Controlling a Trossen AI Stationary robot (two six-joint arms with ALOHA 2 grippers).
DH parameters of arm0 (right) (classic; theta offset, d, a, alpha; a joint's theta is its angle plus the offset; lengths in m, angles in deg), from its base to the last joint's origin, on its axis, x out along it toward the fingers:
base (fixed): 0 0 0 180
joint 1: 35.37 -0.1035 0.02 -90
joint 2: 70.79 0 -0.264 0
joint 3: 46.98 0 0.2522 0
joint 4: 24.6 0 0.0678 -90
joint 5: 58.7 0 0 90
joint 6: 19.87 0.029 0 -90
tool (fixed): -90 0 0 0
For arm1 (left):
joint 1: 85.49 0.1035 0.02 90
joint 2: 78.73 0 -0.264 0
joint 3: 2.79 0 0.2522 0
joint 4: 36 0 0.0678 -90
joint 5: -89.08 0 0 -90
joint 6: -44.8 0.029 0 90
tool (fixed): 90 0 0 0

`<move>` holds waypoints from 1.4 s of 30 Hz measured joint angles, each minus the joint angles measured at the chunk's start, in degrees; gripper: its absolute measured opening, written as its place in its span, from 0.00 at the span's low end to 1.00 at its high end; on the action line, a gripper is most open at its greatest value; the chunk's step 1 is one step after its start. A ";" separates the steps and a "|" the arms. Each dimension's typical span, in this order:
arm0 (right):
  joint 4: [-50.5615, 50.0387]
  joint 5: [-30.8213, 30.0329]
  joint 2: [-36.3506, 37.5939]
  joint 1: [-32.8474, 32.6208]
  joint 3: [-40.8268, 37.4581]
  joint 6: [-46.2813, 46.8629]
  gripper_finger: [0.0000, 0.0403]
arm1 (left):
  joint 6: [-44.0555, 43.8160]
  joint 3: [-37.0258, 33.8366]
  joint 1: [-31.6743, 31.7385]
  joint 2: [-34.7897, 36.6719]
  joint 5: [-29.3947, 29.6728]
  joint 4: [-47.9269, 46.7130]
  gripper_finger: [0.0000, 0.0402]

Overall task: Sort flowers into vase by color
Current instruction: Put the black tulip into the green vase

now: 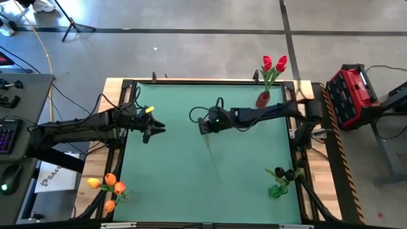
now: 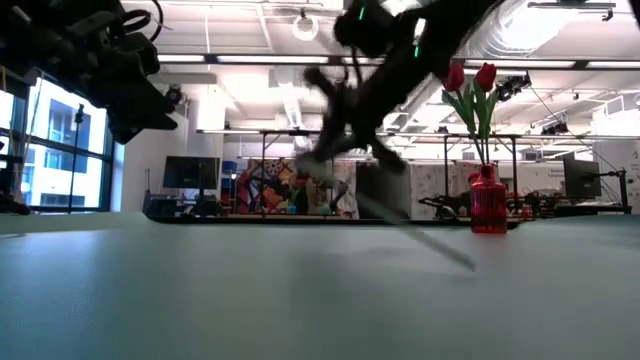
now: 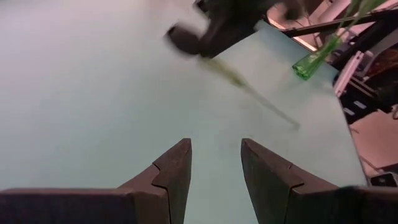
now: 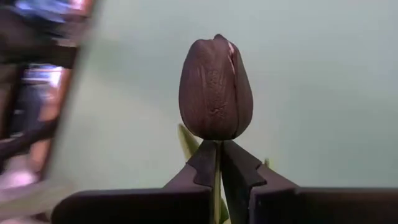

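Note:
My right gripper (image 1: 205,126) hovers over the middle of the table, shut on a dark near-black tulip (image 4: 216,87) whose thin stem (image 1: 215,162) trails toward the near edge. My left gripper (image 1: 156,129) stands open to its left and holds nothing; in its wrist view the open fingers (image 3: 216,163) face the right gripper (image 3: 211,28). Red tulips (image 1: 274,64) stand in a red vase (image 1: 263,99) at the far right. Dark tulips (image 1: 283,173) stand in a green vase (image 1: 276,190) at the near right. Orange tulips (image 1: 109,185) stand at the near left corner. My right gripper pinches the dark tulip's stem just below the bud (image 4: 217,163) between its two fingertips (image 4: 202,163). The fingers come slanting down from the table's right and lie across the stem. The bud stands clear of the fingers; the stem slants down behind them (image 2: 440,247). Whether its end touches the table cannot be told.
The green table (image 1: 172,184) lies open between the two arms and toward the near edge. A red case (image 1: 351,95) sits on a stand off the table's right side. A desk with a keyboard (image 1: 6,137) stands off the left side.

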 joint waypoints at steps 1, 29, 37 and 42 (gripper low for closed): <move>0.03 0.00 1.57 -0.36 0.37 -0.63 0.01 | 0.03 0.00 0.00 0.00 0.52 -0.01 0.31; -23.46 -21.50 61.36 -12.07 2.32 -27.68 0.00 | -14.92 0.00 0.04 -2.28 14.97 10.42 0.31; -38.12 -20.29 63.63 -13.51 2.30 -36.53 0.00 | -17.04 0.00 -3.26 -7.61 15.33 17.18 0.31; -43.79 -20.39 63.48 -16.17 2.23 -34.69 0.00 | -17.01 0.00 -7.30 -11.75 15.66 23.61 0.31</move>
